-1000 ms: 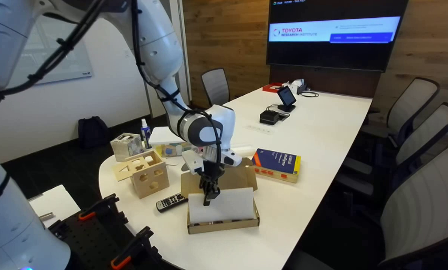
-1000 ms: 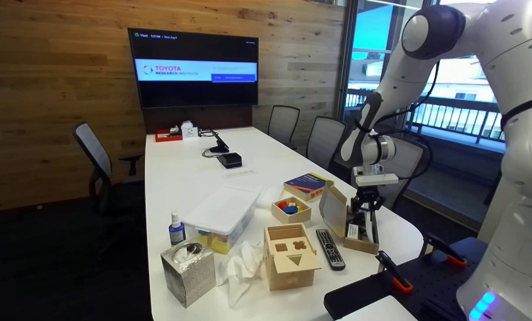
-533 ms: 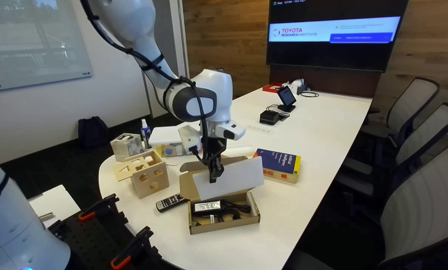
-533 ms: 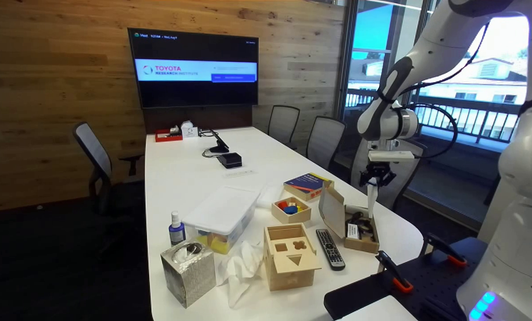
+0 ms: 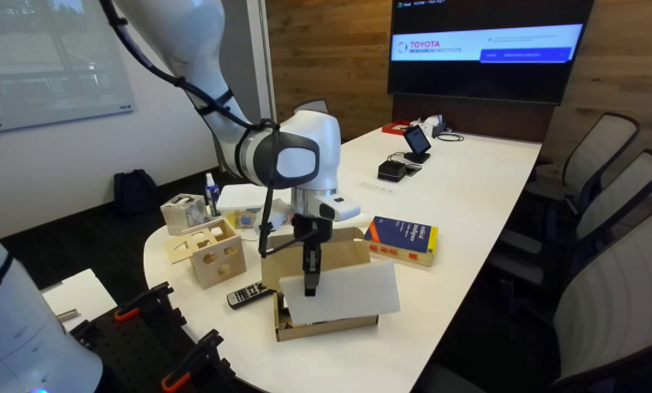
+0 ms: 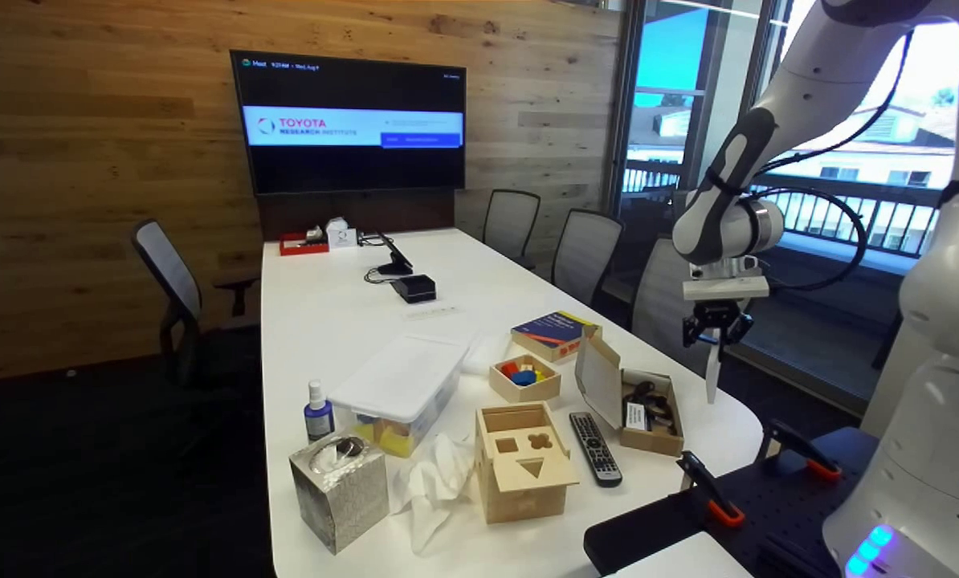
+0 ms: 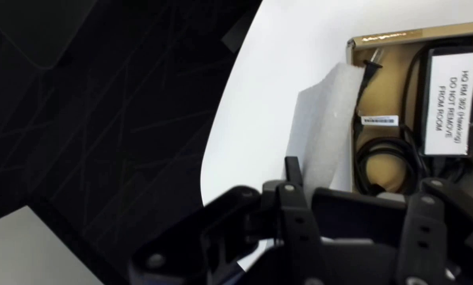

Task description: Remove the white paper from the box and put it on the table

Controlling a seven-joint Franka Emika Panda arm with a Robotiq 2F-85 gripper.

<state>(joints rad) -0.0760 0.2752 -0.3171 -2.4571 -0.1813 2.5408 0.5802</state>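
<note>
The white paper (image 5: pixel 353 292) hangs nearly upright from my gripper (image 5: pixel 310 289), pinched near one end of its upper edge. In an exterior view the paper (image 6: pixel 713 369) shows edge-on, outside the box on the side of the table's rounded end. My gripper (image 6: pixel 716 335) is shut on it. The box (image 6: pixel 650 441) stands open, flap up, with a black adapter and cables inside. In the wrist view the paper (image 7: pixel 331 122) runs from the fingers (image 7: pixel 304 182) alongside the box (image 7: pixel 418 33), above the white table (image 7: pixel 236 158). The other finger is mostly hidden there.
A remote (image 6: pixel 596 449) and a wooden shape box (image 6: pixel 520 466) are beside the box. A thick blue-and-yellow book (image 5: pixel 402 237) lies behind it. A black board with clamps (image 6: pixel 712 498) adjoins the robot base. The table's rounded edge is close to the paper.
My gripper lifted the paper up out of the box, uncovering the adapter and cables. It then moved away from the flap, past the box's front wall.
</note>
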